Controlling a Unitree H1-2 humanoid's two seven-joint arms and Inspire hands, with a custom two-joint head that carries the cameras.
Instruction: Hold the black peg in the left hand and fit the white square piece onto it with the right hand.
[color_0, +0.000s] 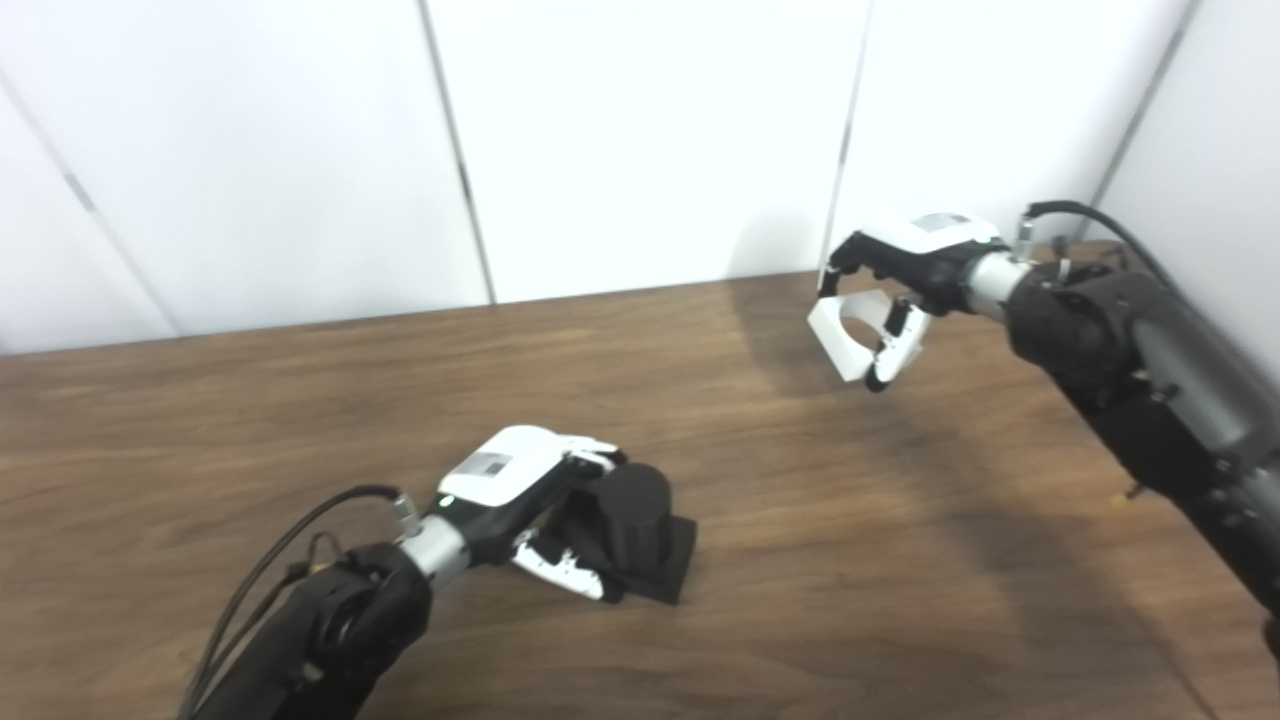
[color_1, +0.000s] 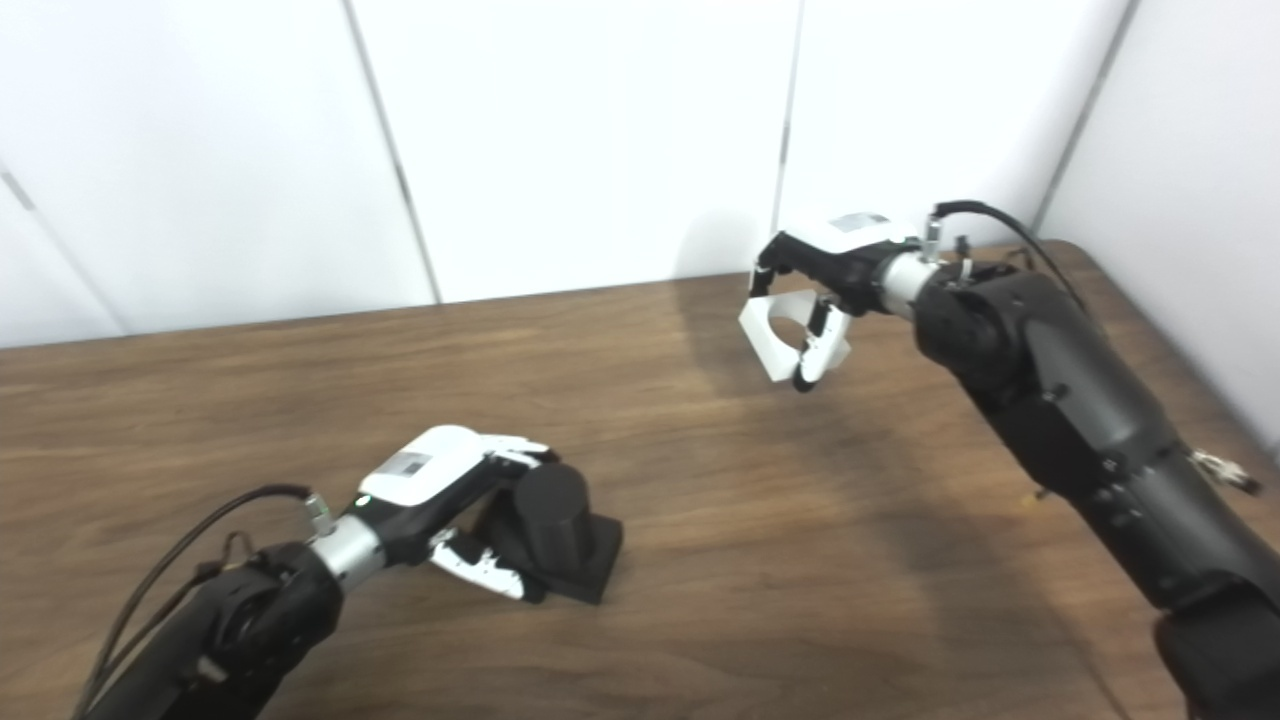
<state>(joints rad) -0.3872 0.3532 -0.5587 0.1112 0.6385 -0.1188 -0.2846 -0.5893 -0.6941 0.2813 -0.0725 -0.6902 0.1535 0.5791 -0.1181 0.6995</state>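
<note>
With the left hand (color_0: 520, 505) clamped on the black peg (color_0: 632, 520) on the table (color_0: 850, 560) and the right hand (color_0: 905, 290) pinching the white square piece (color_0: 840, 335) aloft at 2 o'clock, a tilted approach may jam the hole.

Left eye view: placed high at head level, looking down and forward over the brown table (color_0: 300, 400) toward the white wall panels (color_0: 650, 130) behind it.
Right eye view: set just beside it, facing the same way; everything is seen shifted a little leftward.
Nearness: close range; the arms are seen entering from the bottom left and the right.
Shared part: nearly all of the scene, with the left hand (color_0: 530, 500), the right hand (color_1: 830, 290), the tabletop and the wall.
Difference: more of the table's right corner (color_1: 1080, 250) is taken in by the right eye view.
</note>
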